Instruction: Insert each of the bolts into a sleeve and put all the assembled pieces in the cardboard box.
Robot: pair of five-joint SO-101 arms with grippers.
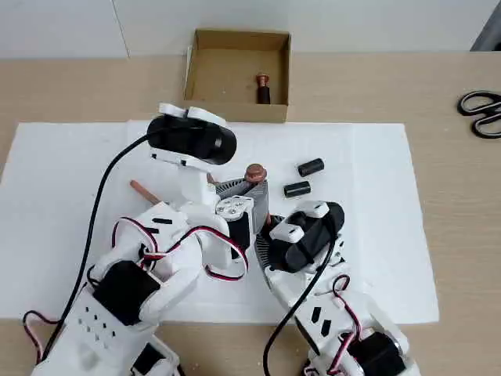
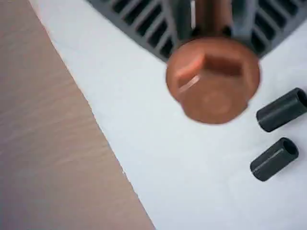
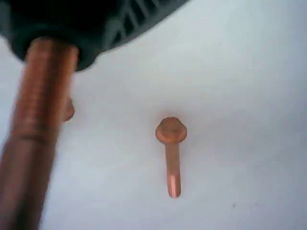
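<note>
Standing open on the wooden table point(image 1: 423, 78): cardboard box point(image 1: 202, 78), with one bolt-and-sleeve assembly point(image 1: 263, 88) inside, toward its right wall.
Left gripper point(image 1: 249, 188): just in front of the box, fingers clamped on a copper hex bolt point(image 2: 213, 81), head clear of the grip.
Right gripper point(image 1: 264, 236): farther in front of the box; grip state cannot be told.
Black sleeve point(image 1: 311, 167) and second sleeve point(image 1: 297, 189): loose on the white mat point(image 1: 376, 235), front-right of the box, near each other but apart.
Spare bolt point(image 3: 170, 153): flat on the mat, front-left of the box.
</note>
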